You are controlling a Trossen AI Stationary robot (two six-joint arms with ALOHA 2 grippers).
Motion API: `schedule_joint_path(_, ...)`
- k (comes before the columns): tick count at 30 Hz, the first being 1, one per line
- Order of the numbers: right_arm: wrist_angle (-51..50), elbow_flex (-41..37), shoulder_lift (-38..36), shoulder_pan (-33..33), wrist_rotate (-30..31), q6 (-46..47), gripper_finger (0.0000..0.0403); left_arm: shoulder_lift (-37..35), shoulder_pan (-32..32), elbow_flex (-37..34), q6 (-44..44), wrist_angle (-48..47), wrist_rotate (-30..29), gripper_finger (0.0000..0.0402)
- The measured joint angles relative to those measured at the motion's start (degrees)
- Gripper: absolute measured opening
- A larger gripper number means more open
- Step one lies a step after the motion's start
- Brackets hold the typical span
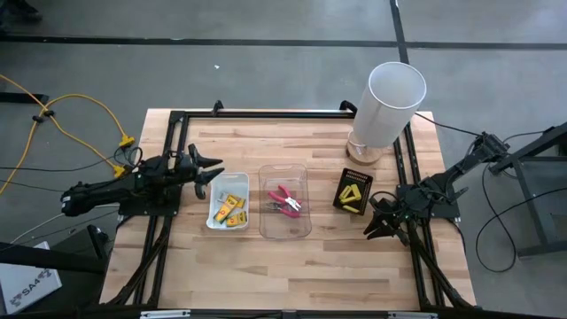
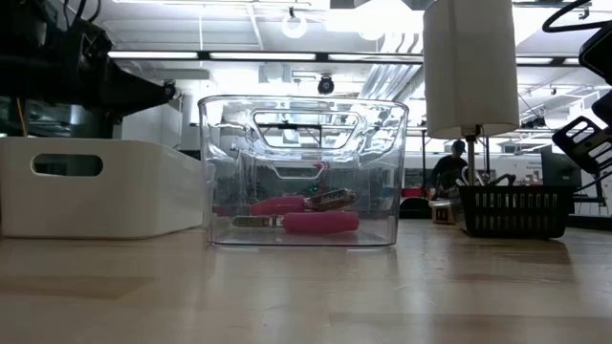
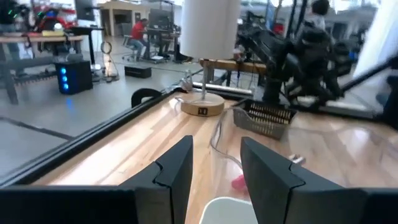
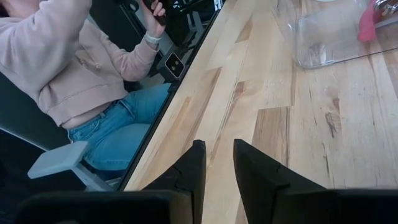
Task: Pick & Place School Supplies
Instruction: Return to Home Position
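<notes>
Pliers (image 1: 285, 201) in the clear tray (image 1: 283, 227), judged light, stiff, are best gripped mid-handle; left tool (image 1: 211, 171) and right tool (image 1: 379, 223) are parted, empty.

I could read no text for certain. The black basket (image 1: 353, 192) showed a yellow triangle shape, and I couldn't tell if it was a sign. A white carton (image 1: 27, 282) on the floor bore dark letters, too skewed to read. The yellow boxes (image 1: 230, 211) had illegible print.

Bright, even overhead light; ceiling lamps (image 2: 294, 24) glint on the clear tray (image 2: 229, 162); table (image 2: 306, 291) shadows soft.
</notes>
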Motion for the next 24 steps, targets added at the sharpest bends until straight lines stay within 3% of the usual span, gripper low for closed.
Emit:
schedule_joint_path(6,0.00,0.00,0.00,0.00,0.00,0.00,0.0074,0.04,-1.69,-0.08,6.48,-1.51,6.29,0.0131)
schedule_joint_path(24,0.00,0.00,0.00,0.02,0.00,0.00,0.0074,0.04,-4.16,-0.22,6.47,-1.19,6.44,0.0131)
